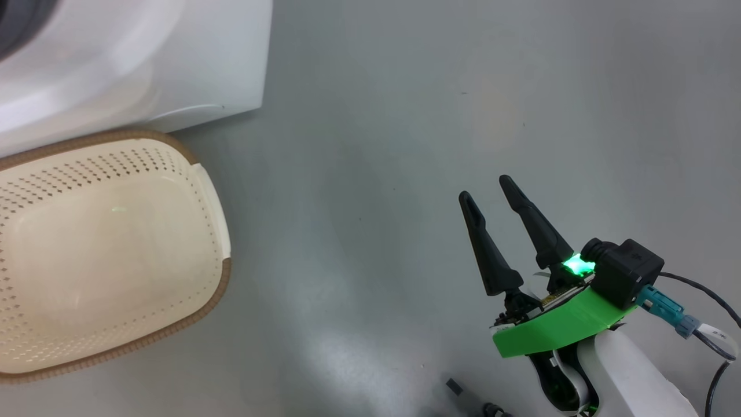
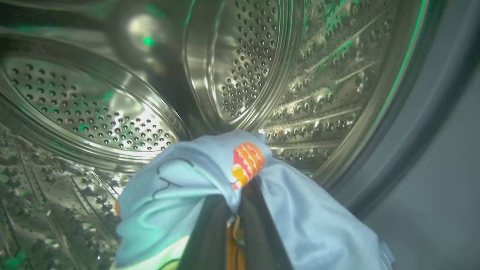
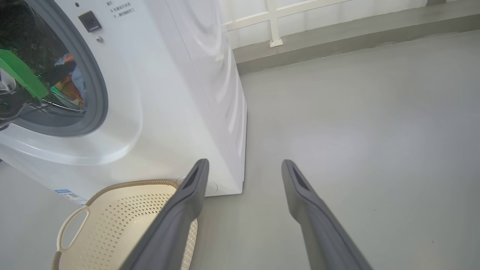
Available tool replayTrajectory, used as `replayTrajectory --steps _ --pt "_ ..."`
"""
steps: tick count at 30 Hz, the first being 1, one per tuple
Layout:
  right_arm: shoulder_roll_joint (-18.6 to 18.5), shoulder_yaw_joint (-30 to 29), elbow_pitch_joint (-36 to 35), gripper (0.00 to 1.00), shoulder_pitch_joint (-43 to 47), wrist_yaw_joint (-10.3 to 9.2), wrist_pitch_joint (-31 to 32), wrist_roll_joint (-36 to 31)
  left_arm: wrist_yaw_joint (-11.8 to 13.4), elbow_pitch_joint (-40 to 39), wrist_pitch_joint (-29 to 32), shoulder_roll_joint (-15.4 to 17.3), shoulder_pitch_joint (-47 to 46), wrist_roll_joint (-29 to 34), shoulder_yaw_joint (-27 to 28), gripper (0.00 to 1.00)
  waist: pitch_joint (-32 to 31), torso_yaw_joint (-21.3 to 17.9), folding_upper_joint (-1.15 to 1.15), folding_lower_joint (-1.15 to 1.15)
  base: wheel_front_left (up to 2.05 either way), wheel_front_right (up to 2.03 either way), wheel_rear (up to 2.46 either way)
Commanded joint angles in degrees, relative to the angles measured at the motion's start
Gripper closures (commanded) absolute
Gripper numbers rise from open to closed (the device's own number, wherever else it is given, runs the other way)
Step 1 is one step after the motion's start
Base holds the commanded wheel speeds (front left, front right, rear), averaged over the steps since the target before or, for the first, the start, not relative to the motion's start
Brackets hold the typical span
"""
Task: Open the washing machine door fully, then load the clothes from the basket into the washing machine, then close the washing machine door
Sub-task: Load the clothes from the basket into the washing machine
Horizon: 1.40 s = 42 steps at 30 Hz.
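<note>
Left wrist view. Item 1: clothes, light blue fabric with an orange-and-red print, bunched over the left fingers. These fingers were closed tight, with the cloth pinched between them. Location: inside the machine, in front of the perforated steel drum. Whether the cloth touched the drum wall could not be told. A dark grey gasket curved down the right side of that view.

Right wrist view. Item 2: machine, a white front-loader with its round port ringed in grey. Within the port were a green bracket on the left arm and a patch of blue and orange cloth. A blue label sat low on the front panel.

Head view. Item 3: basket, cream, with perforated walls and a brown woven-look rim. It stood on the floor close against the machine's base, its bare bottom showing.

Item 4: right fingers, dark and spread wide, gripping nothing. They were held over bare floor to the right of the basket and well apart from it.
</note>
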Motion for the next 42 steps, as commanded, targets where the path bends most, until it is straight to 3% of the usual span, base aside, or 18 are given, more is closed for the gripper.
replayTrajectory --steps 1,5,15,16,20,22,23,31,42 --pt "-0.1 1.2 -1.5 0.0 1.5 0.32 -0.4 0.4 0.4 -3.6 -0.4 4.1 -1.9 0.7 1.5 1.0 0.8 -0.7 0.0 0.0 0.0 0.0 0.0" --pt "0.2 1.6 -1.9 0.0 1.0 0.32 -0.4 0.4 2.7 -9.2 -0.4 4.9 -0.9 2.1 5.2 1.0 1.8 -1.5 0.0 0.0 0.0 0.0 0.0" --pt "0.3 2.0 -2.0 0.0 1.5 0.32 -0.4 0.4 0.8 1.3 -0.4 3.6 -0.7 2.3 4.1 1.0 1.8 -1.9 0.0 0.0 0.0 0.0 0.0" --pt "0.3 1.9 -2.0 0.0 1.5 0.32 -0.4 0.4 0.6 2.1 -0.4 3.5 -1.2 2.3 3.7 0.85 1.8 -1.8 0.0 0.0 0.0 0.0 0.0" --pt "0.4 1.7 -1.8 0.0 1.4 0.32 -0.4 0.4 0.2 5.8 -0.4 2.9 -3.0 2.2 2.2 0.56 1.3 -1.1 0.0 0.0 0.0 0.0 0.0" --pt "0.5 1.6 -1.8 0.0 1.3 0.32 -0.4 0.4 0.1 7.7 -0.4 2.2 -3.8 1.7 1.6 0.08 1.0 -0.6 0.0 0.0 0.0 0.0 0.0" --pt "0.5 1.6 -1.8 0.0 1.2 0.32 -0.4 0.4 0.1 8.2 -0.4 2.0 -4.1 1.7 1.1 0.0 0.8 -0.4 0.0 0.0 0.0 0.0 0.0" --pt "0.4 1.0 -1.7 0.0 0.5 0.32 -0.4 0.3 0.0 7.9 -0.4 -0.4 -3.8 -2.0 0.7 0.0 0.0 1.4 0.0 0.0 0.0 0.0 0.0" --pt "0.2 -0.1 -1.5 0.0 0.4 0.32 -0.4 0.2 0.0 -1.9 -0.4 -1.7 3.9 -6.6 5.6 0.0 -2.6 2.6 0.0 0.0 0.0 0.0 0.0"
